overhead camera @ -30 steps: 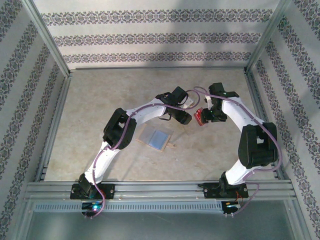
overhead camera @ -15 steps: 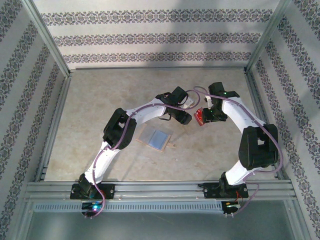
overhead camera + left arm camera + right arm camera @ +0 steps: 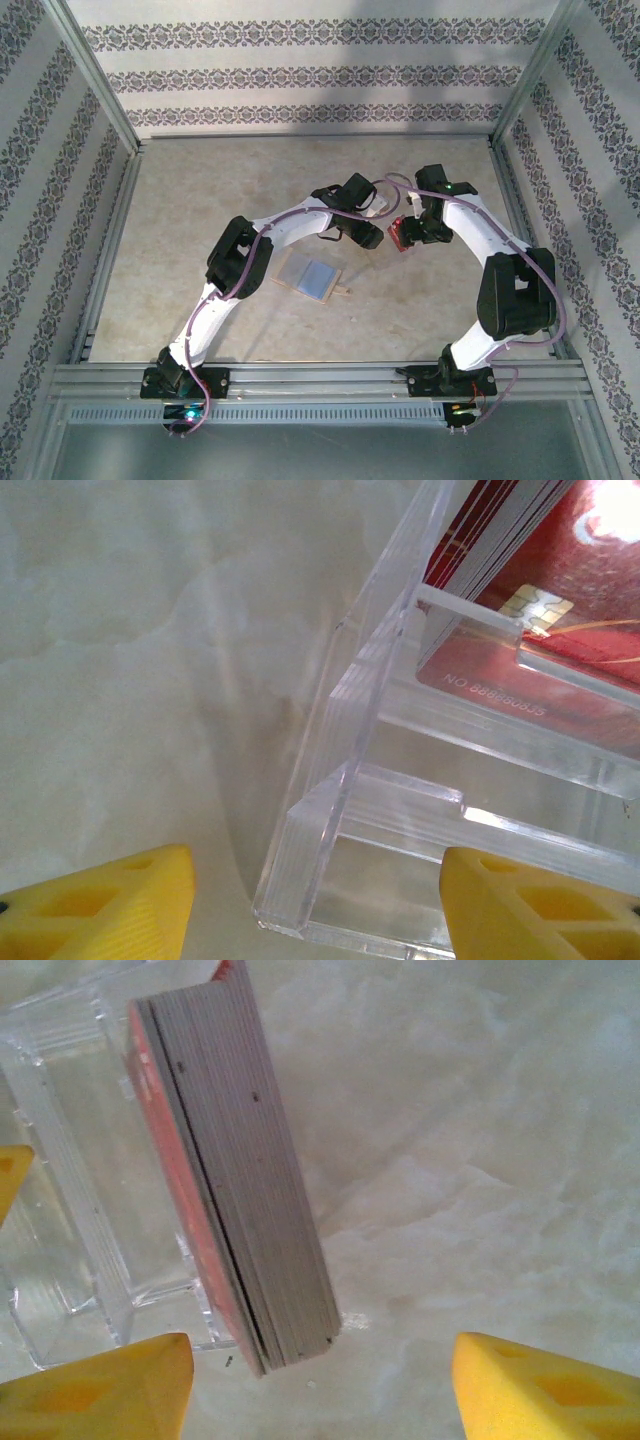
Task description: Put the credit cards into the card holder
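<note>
credit cards (image 3: 240, 1170) standing in clear stand (image 3: 340, 810), card holder (image 3: 310, 275) apart, left

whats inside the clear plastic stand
A stack of red credit cards stands on edge inside the clear plastic stand; the front card's chip shows. The faces of the cards behind it are covered.

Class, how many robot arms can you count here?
2: the left arm reaches from near left, the right arm from near right, meeting by the red cards.
</note>
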Tool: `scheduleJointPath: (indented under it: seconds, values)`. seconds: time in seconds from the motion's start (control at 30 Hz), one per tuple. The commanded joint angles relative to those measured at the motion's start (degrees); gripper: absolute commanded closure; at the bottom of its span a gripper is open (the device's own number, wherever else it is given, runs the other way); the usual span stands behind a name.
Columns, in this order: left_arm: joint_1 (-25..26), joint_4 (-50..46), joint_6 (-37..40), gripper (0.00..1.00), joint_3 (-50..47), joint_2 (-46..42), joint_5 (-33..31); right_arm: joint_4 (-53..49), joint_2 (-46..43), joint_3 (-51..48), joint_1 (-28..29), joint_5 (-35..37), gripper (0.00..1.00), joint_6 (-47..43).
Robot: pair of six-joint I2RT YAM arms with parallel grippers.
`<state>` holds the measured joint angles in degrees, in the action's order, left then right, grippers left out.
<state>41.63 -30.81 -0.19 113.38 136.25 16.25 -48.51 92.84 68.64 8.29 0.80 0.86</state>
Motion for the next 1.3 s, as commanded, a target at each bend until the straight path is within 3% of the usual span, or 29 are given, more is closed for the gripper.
scheduleJointPath:
  seconds: [0.0,0.3,1.27]
  values:
    - [0.3,-4.2,1.7,0.35,-1.5,1.4,-3.2,-0.6,2.1,2.2,0.7,0.2,0.29,-0.5]
    - [0.3,-4.2,1.6,0.34,-1.5,1.4,-3.1,-2.8,6.6,6.7,0.5,3.1,0.31,0.1]
    - [0.3,-4.2,1.8,0.35,-1.8,1.6,-3.1,-3.4,3.1,5.8,-1.9,2.3,0.49,0.3]
